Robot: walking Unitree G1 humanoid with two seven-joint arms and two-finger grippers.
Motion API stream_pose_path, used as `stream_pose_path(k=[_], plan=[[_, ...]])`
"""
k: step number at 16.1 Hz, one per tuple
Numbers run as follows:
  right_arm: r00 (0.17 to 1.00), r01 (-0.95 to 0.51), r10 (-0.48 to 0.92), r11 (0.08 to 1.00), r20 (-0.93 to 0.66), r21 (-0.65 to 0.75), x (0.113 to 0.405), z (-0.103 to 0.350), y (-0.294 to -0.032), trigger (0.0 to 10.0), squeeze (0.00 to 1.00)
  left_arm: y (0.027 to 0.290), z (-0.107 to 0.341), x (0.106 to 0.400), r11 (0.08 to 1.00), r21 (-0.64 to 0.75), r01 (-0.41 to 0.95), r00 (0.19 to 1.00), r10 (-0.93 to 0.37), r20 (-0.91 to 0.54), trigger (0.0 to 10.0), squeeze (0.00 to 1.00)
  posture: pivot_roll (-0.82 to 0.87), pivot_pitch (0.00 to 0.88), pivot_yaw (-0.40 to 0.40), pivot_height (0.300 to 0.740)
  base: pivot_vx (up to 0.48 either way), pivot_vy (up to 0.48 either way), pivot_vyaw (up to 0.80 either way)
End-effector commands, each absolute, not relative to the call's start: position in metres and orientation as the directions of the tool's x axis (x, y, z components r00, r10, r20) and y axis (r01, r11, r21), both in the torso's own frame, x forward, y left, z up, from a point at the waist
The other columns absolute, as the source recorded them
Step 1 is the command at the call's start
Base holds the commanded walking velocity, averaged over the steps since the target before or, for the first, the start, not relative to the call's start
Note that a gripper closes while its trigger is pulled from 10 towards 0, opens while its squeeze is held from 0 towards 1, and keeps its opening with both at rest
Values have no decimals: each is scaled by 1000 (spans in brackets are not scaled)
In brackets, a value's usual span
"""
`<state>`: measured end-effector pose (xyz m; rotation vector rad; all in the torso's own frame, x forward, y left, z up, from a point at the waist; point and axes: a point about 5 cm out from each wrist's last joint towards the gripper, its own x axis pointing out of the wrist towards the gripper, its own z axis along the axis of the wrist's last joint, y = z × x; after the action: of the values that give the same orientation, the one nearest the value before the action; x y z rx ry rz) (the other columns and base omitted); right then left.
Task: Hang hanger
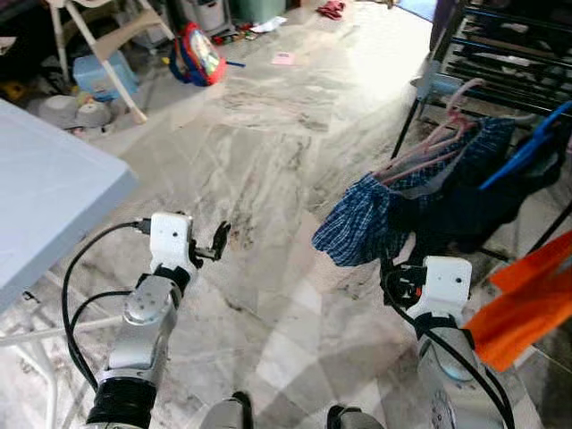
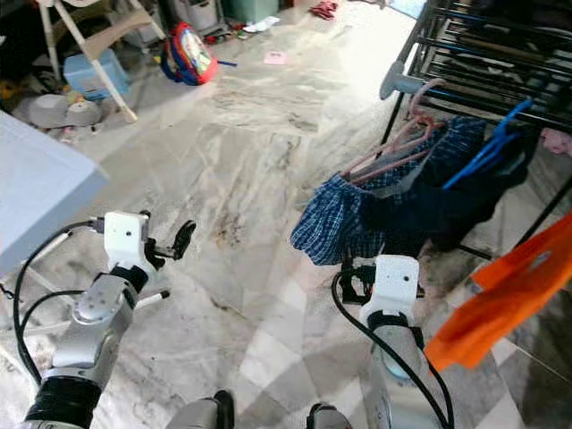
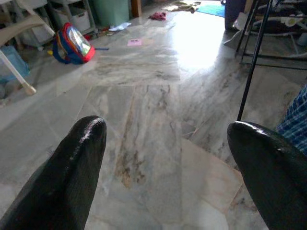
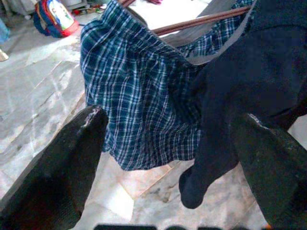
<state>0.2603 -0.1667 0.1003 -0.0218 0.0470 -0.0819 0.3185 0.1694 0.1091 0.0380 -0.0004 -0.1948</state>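
Both grippers are spread open, nothing held: right gripper [image 4: 168, 158] faces plaid shorts [image 4: 139, 100] on pink hanger [image 1: 429, 143]; left gripper [image 3: 168, 158] over floor. Cloth could be snagged, hanger knocked off rack [image 2: 483, 54].

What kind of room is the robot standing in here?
Probably a home's laundry or utility corner: clothes on hangers hang from a black drying rack, over a marble-tiled floor with a child's backpack.

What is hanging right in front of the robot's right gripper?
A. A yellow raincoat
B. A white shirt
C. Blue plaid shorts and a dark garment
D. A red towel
C: the right gripper, fingers spread, faces blue plaid shorts beside a dark garment, both hanging on hangers from the rack.
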Motion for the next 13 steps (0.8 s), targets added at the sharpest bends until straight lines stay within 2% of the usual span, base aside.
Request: stream_pose_path(k=[1, 3, 6, 8, 13], plan=[[994, 91, -93, 995, -65, -31, 257, 97, -168, 10000, 0, 169, 102, 316, 978, 43, 203, 979, -202, -25, 10000, 0, 39, 193, 68, 740, 0, 0, 0], [993, 95, -101, 991, -62, -95, 256, 99, -164, 10000, 0, 168, 100, 317, 977, 43, 208, 978, -207, -32, 10000, 0, 29, 219, 58, 740, 0, 0, 0], [988, 149, -152, 982, -24, -115, 251, 103, -170, 10000, 0, 168, 99, 314, 978, 37, 204, 979, -203, -34, 10000, 0, 27, 235, 49, 740, 0, 0, 0], [979, 202, -204, 975, -11, -91, 247, 108, -183, 10000, 0, 169, 98, 310, 982, 28, 186, 982, -186, -18, 10000, 0, 32, 236, 42, 740, 0, 0, 0], [982, 181, -185, 979, -43, -92, 243, 102, -186, 10000, 0, 176, 85, 298, 987, 23, 160, 986, -158, -61, 10000, 0, 32, 246, 43, 740, 0, 0, 0]])
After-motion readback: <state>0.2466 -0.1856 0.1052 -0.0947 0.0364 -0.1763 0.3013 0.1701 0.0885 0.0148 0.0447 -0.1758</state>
